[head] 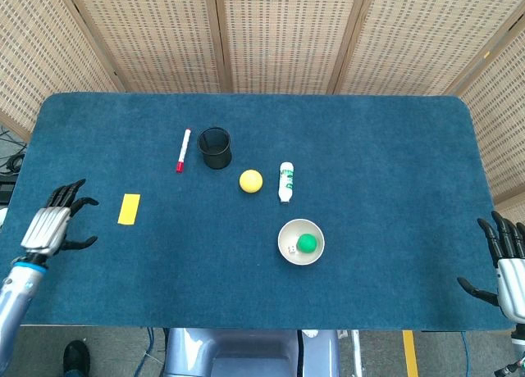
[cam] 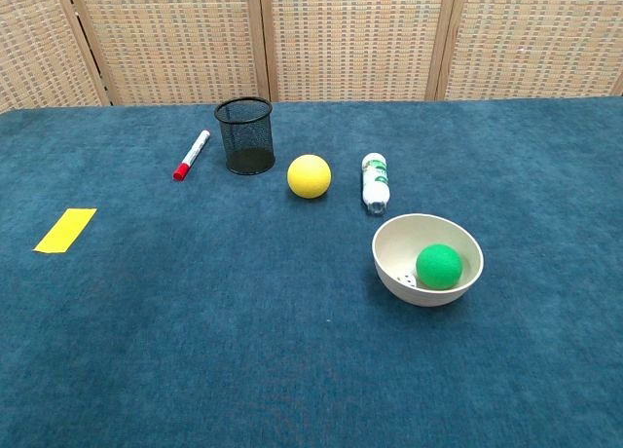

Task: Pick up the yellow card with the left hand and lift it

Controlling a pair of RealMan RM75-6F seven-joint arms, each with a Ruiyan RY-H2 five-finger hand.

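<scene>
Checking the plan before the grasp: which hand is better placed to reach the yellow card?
Left. The left hand is open over the table's left edge, just beside the yellow card. The right hand is at the far right edge, across the whole table.
</scene>
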